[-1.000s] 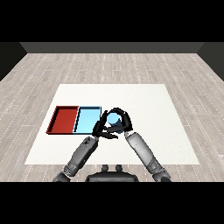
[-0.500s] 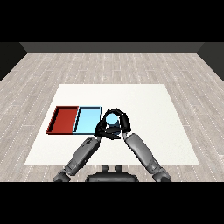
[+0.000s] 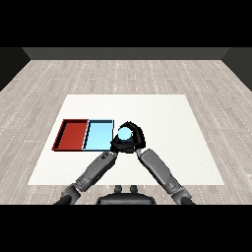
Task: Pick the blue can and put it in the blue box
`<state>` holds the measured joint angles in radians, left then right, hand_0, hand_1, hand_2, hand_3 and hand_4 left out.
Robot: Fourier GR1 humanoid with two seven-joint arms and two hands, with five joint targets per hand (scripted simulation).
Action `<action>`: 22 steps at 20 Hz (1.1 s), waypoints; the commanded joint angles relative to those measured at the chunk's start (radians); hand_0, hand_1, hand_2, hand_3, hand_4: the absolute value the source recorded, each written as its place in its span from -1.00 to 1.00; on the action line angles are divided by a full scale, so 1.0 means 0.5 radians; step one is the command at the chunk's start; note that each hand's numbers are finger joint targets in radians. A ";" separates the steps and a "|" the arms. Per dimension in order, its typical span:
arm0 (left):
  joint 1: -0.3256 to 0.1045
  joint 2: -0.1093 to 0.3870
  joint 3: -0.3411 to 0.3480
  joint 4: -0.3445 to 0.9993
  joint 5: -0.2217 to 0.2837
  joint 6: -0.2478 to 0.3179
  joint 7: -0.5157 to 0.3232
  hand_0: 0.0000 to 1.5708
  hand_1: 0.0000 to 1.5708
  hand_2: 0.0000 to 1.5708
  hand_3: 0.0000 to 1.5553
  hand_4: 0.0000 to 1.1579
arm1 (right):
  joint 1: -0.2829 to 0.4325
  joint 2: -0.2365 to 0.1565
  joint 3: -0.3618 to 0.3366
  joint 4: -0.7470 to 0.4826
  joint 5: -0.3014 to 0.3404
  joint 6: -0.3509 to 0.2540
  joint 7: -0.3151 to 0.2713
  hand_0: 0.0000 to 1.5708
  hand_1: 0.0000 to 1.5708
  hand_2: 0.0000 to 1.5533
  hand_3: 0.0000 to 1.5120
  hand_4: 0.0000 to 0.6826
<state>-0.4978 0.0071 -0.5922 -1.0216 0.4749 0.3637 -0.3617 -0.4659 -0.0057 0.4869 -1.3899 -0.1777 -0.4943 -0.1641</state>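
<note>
Blue can: small light blue cylindrical can [image 3: 126, 133], seen from above as a pale round top, sitting just beside the right edge of the blue tray and not yet inside it.
Can support: enclosed by black fingers on its right and near sides; whether its base touches the worktop or is lifted clear cannot be told from this view.
Right robot hand: black robot hand [image 3: 136, 140] on a grey forearm, fingers curled round the can (the curl arches over the far side, which suits carrying it sideways without tipping).
Left robot hand: black robot hand [image 3: 116, 144] on the other grey forearm, close against the can's near left side; its fingers merge with the right hand's dark shape, so whether they are spread or closed cannot be told.
Blue tray: shallow light blue rectangular tray [image 3: 98, 122], nothing visible in it, open side up, its right rim nearest the can, so the transfer looks like a short move to the left.
Red tray: shallow red rectangular tray [image 3: 72, 121], touching the blue tray's left side, nothing visible in it (not the target; overshooting leftwards would land here).
Worktop: flat white rectangular worktop [image 3: 167, 118] carrying both trays.
Stage, as judged: can grasped, placement pending.
Next need, as judged: lift over the tray rim before releasing, since the rim stands between the can and the tray floor.
</note>
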 commanded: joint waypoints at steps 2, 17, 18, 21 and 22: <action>0.025 -0.013 -0.016 -0.100 0.126 0.222 0.061 -0.45 -0.45 -0.21 -0.36 -0.01 | -0.004 0.011 -0.019 -0.029 -0.093 0.005 -0.024 0.87 0.87 0.88 0.84 0.78; -0.007 -0.014 -0.002 0.096 0.362 0.053 -0.482 1.00 1.00 1.00 0.98 0.82 | 0.059 0.011 -0.006 -0.071 -0.287 0.123 -0.096 0.48 0.48 0.60 0.45 0.16; -0.030 -0.014 -0.085 0.207 0.494 0.045 -0.602 1.00 1.00 1.00 0.98 0.80 | 0.009 0.011 0.042 -0.031 -0.148 0.115 0.053 0.05 0.05 0.19 -0.18 -0.91; -0.051 -0.014 -0.045 0.176 0.434 0.071 -0.573 1.00 1.00 1.00 0.97 0.94 | 0.064 -0.005 0.004 -0.075 -0.032 0.183 0.072 -1.00 -1.00 -1.00 -1.00 -1.00; -0.054 -0.014 -0.046 0.181 0.439 0.070 -0.577 1.00 1.00 1.00 0.97 0.94 | 0.074 0.010 -0.014 -0.079 -0.008 0.201 0.080 -1.00 -1.00 -1.00 -1.00 -1.00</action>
<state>-0.5121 0.0015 -0.6215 -0.9377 0.6860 0.3996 -0.6271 -0.4408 -0.0053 0.4898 -1.4239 -0.2256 -0.4256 -0.1495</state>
